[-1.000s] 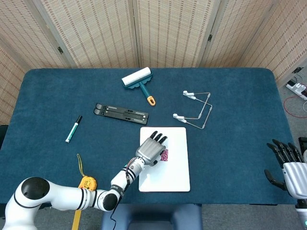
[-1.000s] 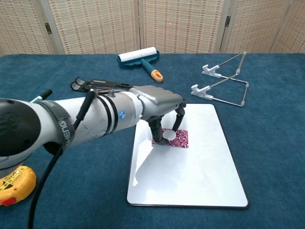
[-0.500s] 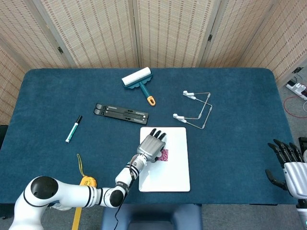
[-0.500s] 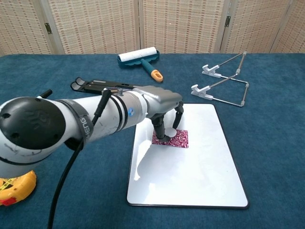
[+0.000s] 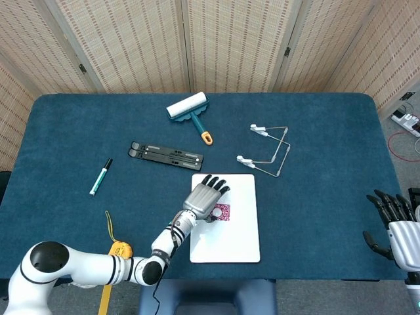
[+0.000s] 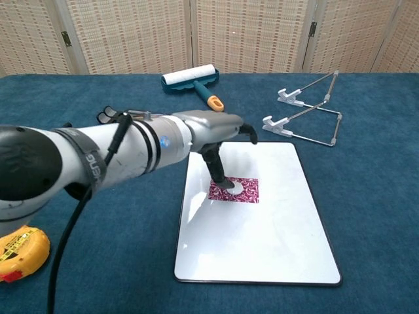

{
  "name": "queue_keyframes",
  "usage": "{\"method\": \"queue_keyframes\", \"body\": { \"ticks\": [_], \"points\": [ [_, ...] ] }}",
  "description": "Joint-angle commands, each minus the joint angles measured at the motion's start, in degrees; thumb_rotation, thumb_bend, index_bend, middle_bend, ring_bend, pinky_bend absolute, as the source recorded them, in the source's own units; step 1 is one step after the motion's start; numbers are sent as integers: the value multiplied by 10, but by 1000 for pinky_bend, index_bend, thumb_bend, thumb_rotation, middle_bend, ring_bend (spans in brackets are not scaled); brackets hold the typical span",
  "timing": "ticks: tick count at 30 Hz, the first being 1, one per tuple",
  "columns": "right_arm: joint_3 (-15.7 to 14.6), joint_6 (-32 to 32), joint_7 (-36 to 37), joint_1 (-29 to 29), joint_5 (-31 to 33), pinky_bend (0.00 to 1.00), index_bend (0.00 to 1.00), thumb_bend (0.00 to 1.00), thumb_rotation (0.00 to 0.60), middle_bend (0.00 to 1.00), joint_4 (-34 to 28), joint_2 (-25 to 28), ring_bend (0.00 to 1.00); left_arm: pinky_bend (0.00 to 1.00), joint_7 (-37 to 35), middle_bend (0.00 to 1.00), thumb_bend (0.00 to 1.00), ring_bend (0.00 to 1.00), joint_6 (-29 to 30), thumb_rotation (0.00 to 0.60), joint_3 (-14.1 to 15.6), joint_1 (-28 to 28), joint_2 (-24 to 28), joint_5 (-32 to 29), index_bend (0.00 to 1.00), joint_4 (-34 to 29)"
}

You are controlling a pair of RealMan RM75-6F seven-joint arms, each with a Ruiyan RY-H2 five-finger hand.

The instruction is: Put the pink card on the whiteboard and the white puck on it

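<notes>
Since the earlier frame the left hand (image 6: 219, 134) had lifted, fingers spread and holding nothing, leaving the white puck (image 6: 234, 188) under its fingertips on the pink card (image 6: 245, 191) on the whiteboard (image 6: 262, 242); puck probably light, rigid, edge-pinchable.

We take this for a robot test room rather than a home; woven folding screens (image 5: 197, 39) close off the back of a table (image 5: 328, 197) covered in blue cloth; cables and a power strip (image 5: 408, 121) lie on the floor at its right.
</notes>
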Motion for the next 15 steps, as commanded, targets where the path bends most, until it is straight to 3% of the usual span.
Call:
{"method": "queue_keyframes", "body": {
  "ticks": [1,7,15],
  "points": [
    [0,-1,-1,1,-1,0,122,367,600,103,0,1,91,0,-38,117,290,60,31,600,-8,32,37,25,195,-33],
    [0,0,-2,4,-8,0,122,367,600,103,-1,2,89,0,-91,117,294,64,75,600,14,95,107,85,222,-67],
    [0,1,-2,6,-14,0,122,367,600,103,-2,4,90,0,-181,117,310,68,163,600,71,205,188,197,238,-83]
  ]
}}
